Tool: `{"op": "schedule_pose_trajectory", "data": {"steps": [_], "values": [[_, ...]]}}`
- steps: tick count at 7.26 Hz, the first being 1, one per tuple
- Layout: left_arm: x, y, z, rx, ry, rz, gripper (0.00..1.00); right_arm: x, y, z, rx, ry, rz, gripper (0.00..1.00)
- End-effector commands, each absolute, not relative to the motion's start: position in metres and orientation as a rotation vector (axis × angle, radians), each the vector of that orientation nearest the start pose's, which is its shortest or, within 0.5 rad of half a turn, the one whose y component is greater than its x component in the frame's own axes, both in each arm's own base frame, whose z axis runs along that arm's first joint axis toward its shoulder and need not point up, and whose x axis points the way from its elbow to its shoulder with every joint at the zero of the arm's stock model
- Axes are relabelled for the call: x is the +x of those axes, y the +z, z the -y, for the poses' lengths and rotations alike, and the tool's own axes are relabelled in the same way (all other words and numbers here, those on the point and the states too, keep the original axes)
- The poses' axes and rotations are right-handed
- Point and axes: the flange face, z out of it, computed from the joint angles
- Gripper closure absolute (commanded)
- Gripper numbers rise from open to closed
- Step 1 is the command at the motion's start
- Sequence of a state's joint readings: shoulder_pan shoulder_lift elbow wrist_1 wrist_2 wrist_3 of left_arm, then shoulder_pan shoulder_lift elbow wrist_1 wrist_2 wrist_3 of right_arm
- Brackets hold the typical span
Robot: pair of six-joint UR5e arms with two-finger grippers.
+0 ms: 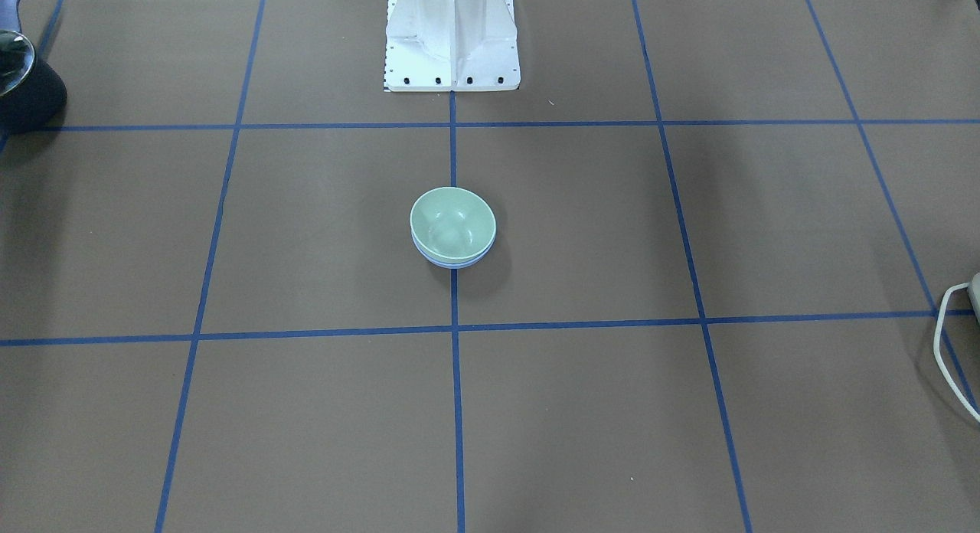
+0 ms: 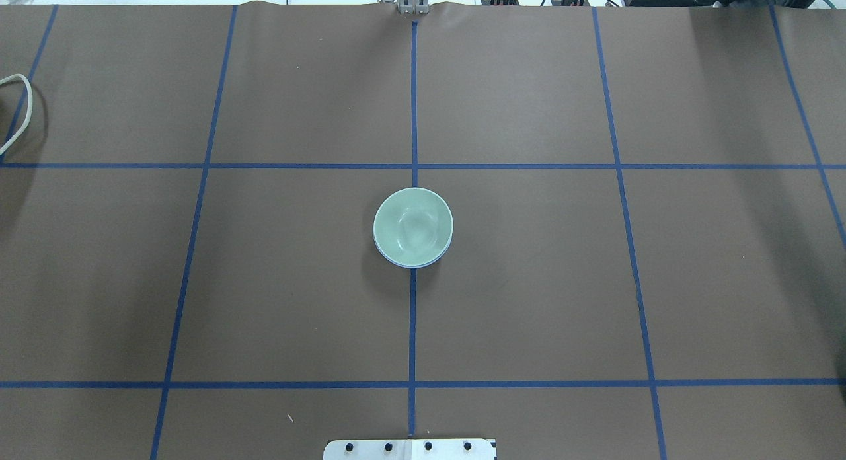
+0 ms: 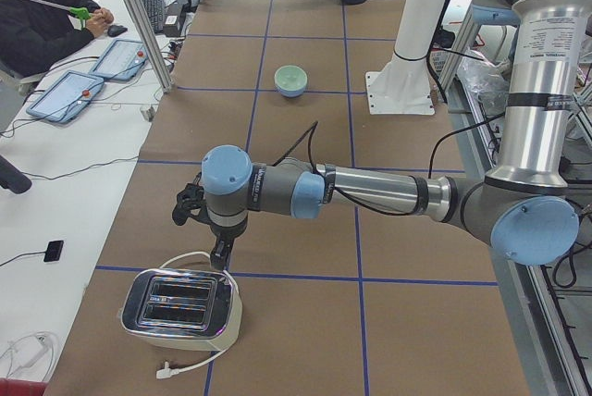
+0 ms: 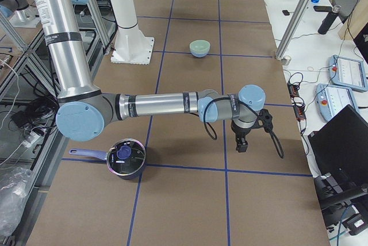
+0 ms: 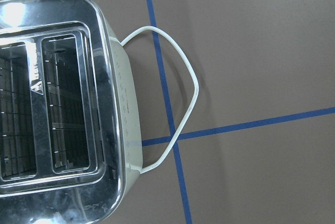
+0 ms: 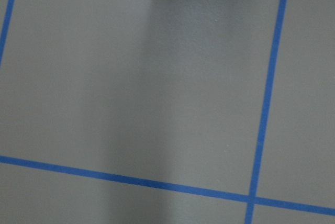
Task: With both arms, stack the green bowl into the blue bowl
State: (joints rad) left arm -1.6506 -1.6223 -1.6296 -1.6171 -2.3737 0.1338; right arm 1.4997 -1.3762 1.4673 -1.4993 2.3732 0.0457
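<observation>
The green bowl point(image 1: 452, 223) sits nested inside the blue bowl point(image 1: 453, 264) at the middle of the table, on the centre tape line. Only a thin blue rim point(image 2: 411, 265) shows under the green bowl point(image 2: 413, 225) from overhead. Both arms are far from the bowls. My left gripper point(image 3: 222, 253) hangs just above a toaster at the table's left end. My right gripper point(image 4: 242, 146) hangs over bare table at the right end. Both show only in the side views, so I cannot tell whether they are open or shut. Neither wrist view shows fingers.
A chrome toaster point(image 5: 57, 109) with a white cable point(image 5: 183, 93) stands under my left wrist. A dark lidded pot point(image 4: 125, 157) stands near my right arm. The white pedestal point(image 1: 452, 35) stands behind the bowls. An operator point(image 3: 37, 17) sits beside the table.
</observation>
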Motion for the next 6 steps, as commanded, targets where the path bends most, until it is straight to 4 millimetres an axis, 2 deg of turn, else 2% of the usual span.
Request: {"op": "schedule_pose_trajectory", "data": {"steps": [1,2,3,4,6], "values": [[-0.103,0.607,0.500,0.224,0.113,-0.783,0.02,0.029,0.608,0.538,0.104,-0.081,0.810,0.00],[-0.102,0.606,0.497,0.234,0.109,-0.782,0.02,0.030,0.608,0.520,0.105,-0.081,0.810,0.00],[-0.102,0.605,0.498,0.237,0.110,-0.782,0.02,0.031,0.602,0.516,0.116,-0.085,0.810,0.00],[-0.102,0.603,0.498,0.241,0.111,-0.780,0.02,0.032,0.616,0.501,0.097,-0.077,0.813,0.00],[-0.103,0.602,0.498,0.243,0.111,-0.775,0.02,0.035,0.622,0.491,0.099,-0.084,0.816,0.00]]}}
